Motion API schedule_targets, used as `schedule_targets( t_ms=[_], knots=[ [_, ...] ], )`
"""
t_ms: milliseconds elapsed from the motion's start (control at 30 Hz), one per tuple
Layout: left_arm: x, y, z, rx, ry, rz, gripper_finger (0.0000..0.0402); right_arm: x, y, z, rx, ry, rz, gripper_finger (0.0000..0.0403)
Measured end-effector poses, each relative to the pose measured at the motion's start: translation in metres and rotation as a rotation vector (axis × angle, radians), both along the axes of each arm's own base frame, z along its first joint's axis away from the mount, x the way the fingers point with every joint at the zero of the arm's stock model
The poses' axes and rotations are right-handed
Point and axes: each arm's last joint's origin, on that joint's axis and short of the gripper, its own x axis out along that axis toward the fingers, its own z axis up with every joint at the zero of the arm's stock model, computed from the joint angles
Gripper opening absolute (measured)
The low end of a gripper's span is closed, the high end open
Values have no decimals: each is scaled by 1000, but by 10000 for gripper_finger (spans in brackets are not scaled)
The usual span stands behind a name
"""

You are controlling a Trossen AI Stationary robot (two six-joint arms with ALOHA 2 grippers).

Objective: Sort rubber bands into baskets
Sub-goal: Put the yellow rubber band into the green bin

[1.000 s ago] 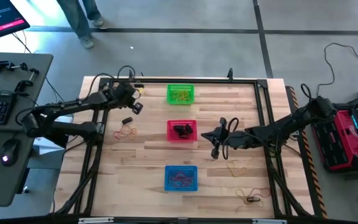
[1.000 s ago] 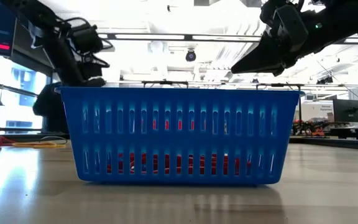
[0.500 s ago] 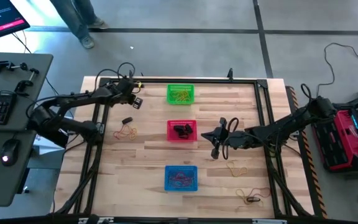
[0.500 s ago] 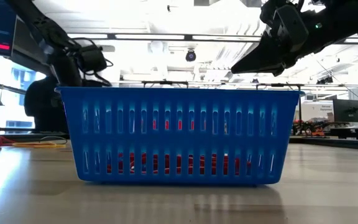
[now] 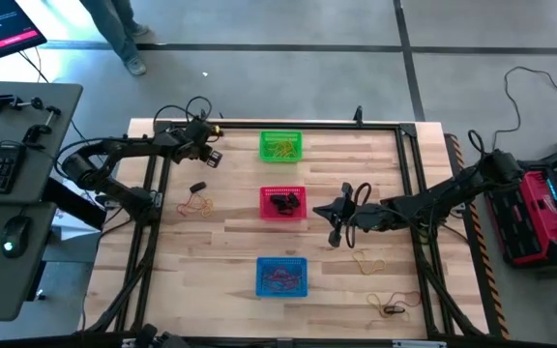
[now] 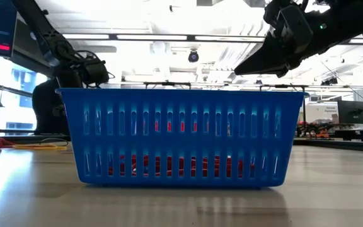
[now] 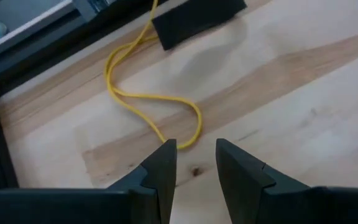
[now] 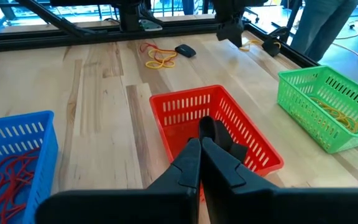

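A yellow rubber band [image 7: 157,99] lies flat on the wood near the table's far left corner. My left gripper [image 7: 194,149] [image 5: 209,155] is open and tipped down over the band's near bend. The green basket [image 5: 280,147] holds yellow bands, the red basket [image 5: 283,204] black ones, and the blue basket [image 5: 281,276] red ones. My right gripper [image 8: 202,134] [image 5: 325,209] is shut. It hangs at the red basket's right side [image 8: 229,118], pointing across that basket. My left gripper comes slanting down at the yellow band. One fingertip [image 7: 165,152] stands right at the band's near bend [image 7: 188,138], and the other lies beyond it. Whether the fingertip touches the band, I cannot tell.
Loose red and yellow bands [image 5: 199,204] and a small black piece [image 5: 197,187] lie left of the red basket. More bands lie at the near right [image 5: 367,259] [image 5: 390,307]. A black piece lies on the wood past the band. A person stands beyond the far edge.
My left gripper has sunk toward the table and gone a little toward the far edge, near the far left corner, as the arm swung round. My right arm has kept still.
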Motion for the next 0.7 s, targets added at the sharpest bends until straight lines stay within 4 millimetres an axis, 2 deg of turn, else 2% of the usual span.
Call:
schedule_targets(
  t_ms=[467,700],
  knots=[
    [-2,4,2,-15,-35,-38,80,0,1,0,7,7,20,0],
    [7,18,9,-72,-59,-50,79,0,1,0,7,7,21,0]
  ],
)
